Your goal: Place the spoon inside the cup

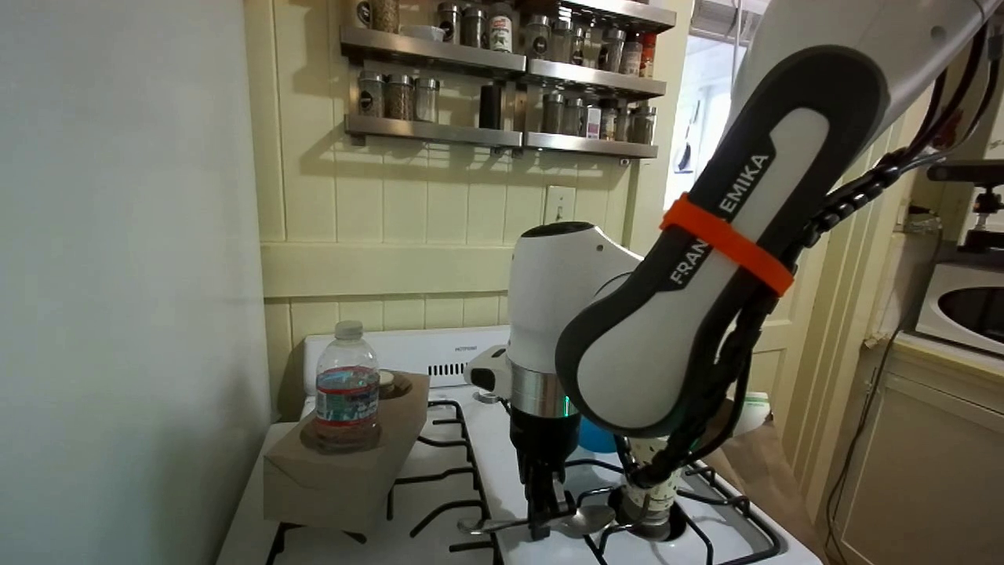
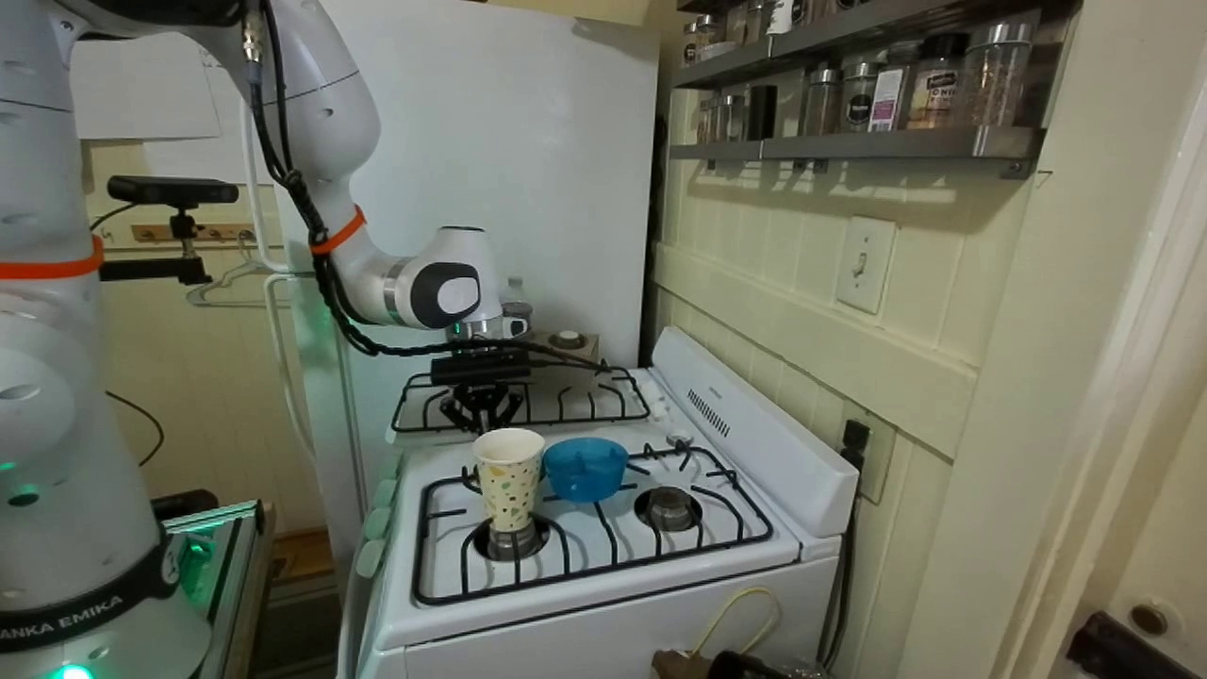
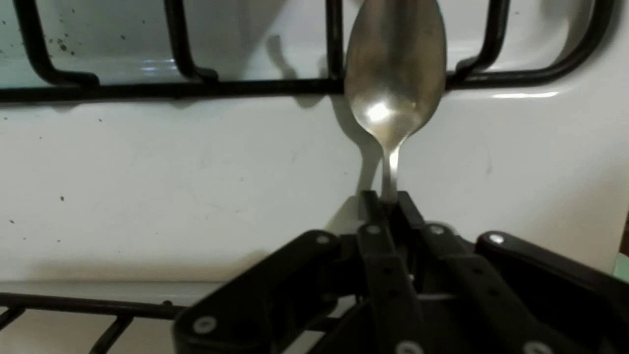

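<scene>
The table (image 2: 641,579) is a white stove top with black grates (image 3: 245,88), set against a pale yellow panelled wall (image 1: 459,271) where steel shelves (image 1: 431,129) hang. HOTPOINT is printed on the stove's back panel (image 1: 408,355); on the arm (image 1: 643,361), FRAN and EMIKA show either side of an orange band (image 1: 728,244). A clear bottle (image 1: 347,388) stands upright on a cardboard box (image 1: 318,486), the print on its label too small to make out. Glass jars (image 1: 400,98) line the shelves, several with brown or dark contents. In an exterior view the patterned cream cup (image 2: 509,481) stands upright over a burner (image 2: 514,545), near a blue bowl (image 2: 586,470); what either holds I cannot tell. The tool (image 3: 387,199) grips the spoon (image 3: 395,69) by its handle, outside the cup, and in the wrist view the spoon's head reaches over a grate bar.
</scene>
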Robot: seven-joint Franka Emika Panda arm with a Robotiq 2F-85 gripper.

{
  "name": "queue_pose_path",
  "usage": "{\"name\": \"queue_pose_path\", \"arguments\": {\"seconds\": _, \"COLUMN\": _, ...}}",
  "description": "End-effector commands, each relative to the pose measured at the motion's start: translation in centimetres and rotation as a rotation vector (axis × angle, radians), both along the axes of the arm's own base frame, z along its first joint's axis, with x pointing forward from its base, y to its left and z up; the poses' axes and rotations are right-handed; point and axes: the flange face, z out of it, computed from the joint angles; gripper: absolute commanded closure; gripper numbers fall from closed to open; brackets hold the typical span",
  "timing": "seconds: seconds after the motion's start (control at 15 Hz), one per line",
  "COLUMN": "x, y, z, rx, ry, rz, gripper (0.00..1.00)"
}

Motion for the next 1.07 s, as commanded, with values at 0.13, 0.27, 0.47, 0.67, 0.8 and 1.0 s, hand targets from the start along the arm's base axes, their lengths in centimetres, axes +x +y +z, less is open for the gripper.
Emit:
{"name": "queue_pose_path", "arguments": {"seconds": 0.13, "x": -0.9, "y": -1.0, "z": 2.0, "rx": 0.048, "ry": -0.013, "rz": -0.028, "gripper": 0.97}}
{"name": "queue_pose_path", "arguments": {"seconds": 0.27, "x": -1.2, "y": -1.1, "z": 3.1, "rx": 0.108, "ry": -0.012, "rz": -0.001, "gripper": 0.97}}
{"name": "queue_pose_path", "arguments": {"seconds": 0.47, "x": -1.4, "y": 0.0, "z": 4.8, "rx": 0.208, "ry": 0.008, "rz": 0.072, "gripper": 0.97}}
{"name": "queue_pose_path", "arguments": {"seconds": 0.67, "x": -2.2, "y": -1.5, "z": 7.2, "rx": 0.274, "ry": -0.009, "rz": 0.118, "gripper": 0.97}}
{"name": "queue_pose_path", "arguments": {"seconds": 0.8, "x": -2.8, "y": -3.4, "z": 8.8, "rx": 0.327, "ry": -0.047, "rz": 0.103, "gripper": 0.97}}
{"name": "queue_pose_path", "arguments": {"seconds": 1.0, "x": -4.6, "y": -7.6, "z": 11.2, "rx": 0.433, "ry": -0.116, "rz": 0.053, "gripper": 0.97}}
